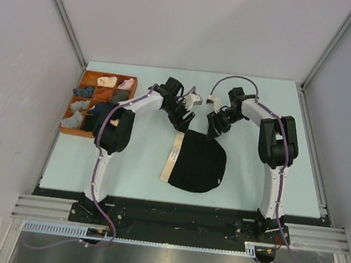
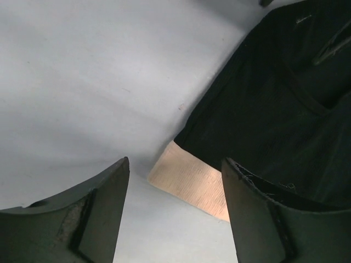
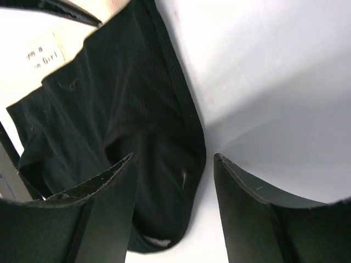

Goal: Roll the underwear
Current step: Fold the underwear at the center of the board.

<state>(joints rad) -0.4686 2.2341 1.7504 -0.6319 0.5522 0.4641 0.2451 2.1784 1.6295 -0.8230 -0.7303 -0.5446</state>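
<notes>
Rolling progress: not begun; underwear (image 1: 197,162) spread flat, unrolled, on worktop (image 1: 265,178) between both arms.
Remaining: the whole roll.
Left gripper (image 2: 175,164): jaws apart, empty, over cream band (image 2: 192,183) corner.
Right gripper (image 3: 174,159): jaws wide, empty, over black far edge.
Top view only: full garment outline.
Right wrist: printed tag (image 3: 43,55).

Underwear (image 1: 198,162): black soft fabric, cream-beige strip along left edge. Unrolled, lies flat & spread on table (image 1: 127,170), approx mid. Outline rounded, narrower at far end. Wrist views: fine ribbed knit, few shallow creases. Printed label on cream part, text only partly legible.
</notes>
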